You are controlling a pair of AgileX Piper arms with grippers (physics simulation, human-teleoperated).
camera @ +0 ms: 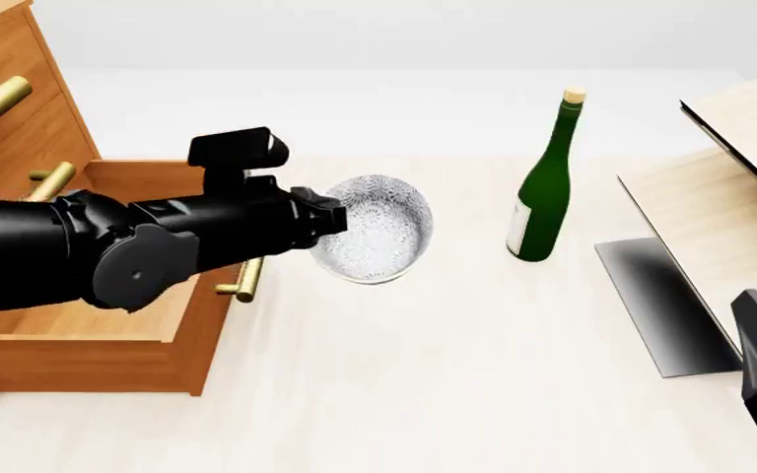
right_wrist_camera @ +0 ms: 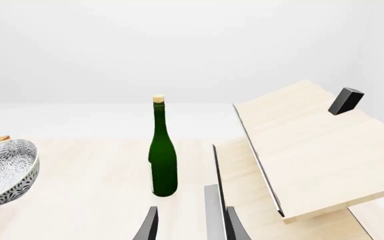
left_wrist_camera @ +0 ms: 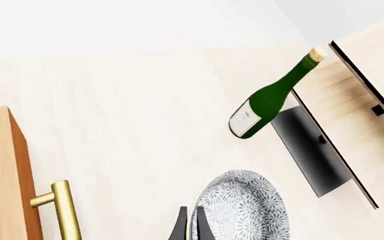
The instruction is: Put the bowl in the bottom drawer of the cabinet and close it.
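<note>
The bowl (camera: 376,229), clamped by the left gripper (camera: 332,219), hangs tilted between the open bottom drawer (camera: 115,350) and upright green bottle (camera: 544,187).

I see a glossy, ceramic-looking bowl (camera: 376,229) with fine speckling, a cabinet (camera: 36,128) of smooth orange-brown wood — polished brass handles (left_wrist_camera: 64,209) — a shiny green glass bottle (camera: 544,187), and matt pale wood panels (right_wrist_camera: 312,150).
</note>
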